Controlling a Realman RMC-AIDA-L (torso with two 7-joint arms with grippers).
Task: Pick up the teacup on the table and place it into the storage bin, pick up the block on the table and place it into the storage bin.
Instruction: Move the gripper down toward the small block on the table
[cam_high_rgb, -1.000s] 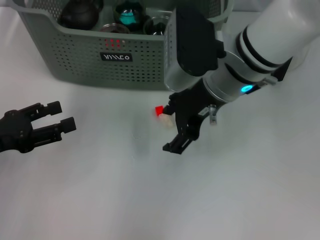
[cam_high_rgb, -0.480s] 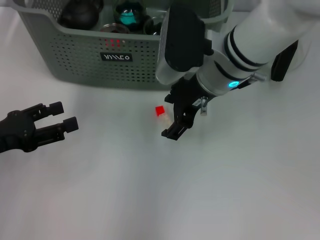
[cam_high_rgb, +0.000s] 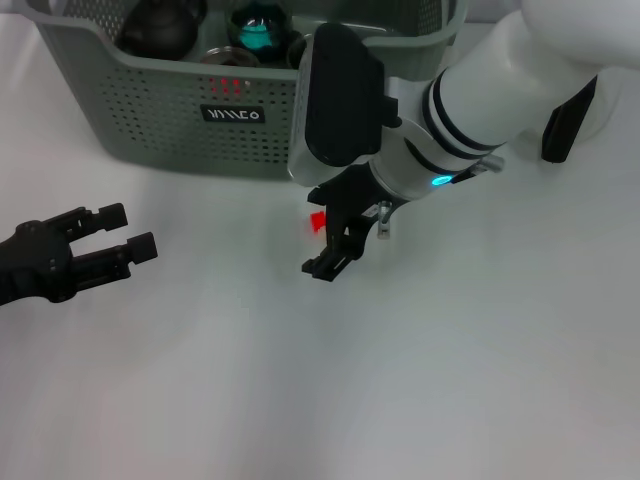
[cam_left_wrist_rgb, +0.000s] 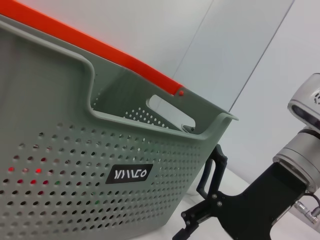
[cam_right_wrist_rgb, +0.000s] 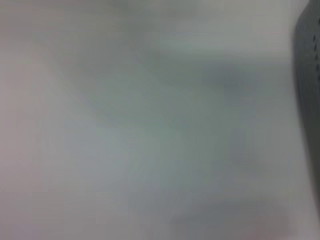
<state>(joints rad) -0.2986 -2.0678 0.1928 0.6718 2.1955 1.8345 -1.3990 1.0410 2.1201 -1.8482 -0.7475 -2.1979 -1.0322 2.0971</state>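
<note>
Tiny stiff block (cam_high_rgb: 318, 221), light; right pincer (cam_high_rgb: 335, 247) gaping beside it, just before the bin (cam_high_rgb: 160, 110). Grip its flat sides.

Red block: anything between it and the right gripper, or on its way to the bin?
Nothing visible. The right gripper hangs right beside the red block, and only bare table separates the block from the storage bin wall behind it.
</note>
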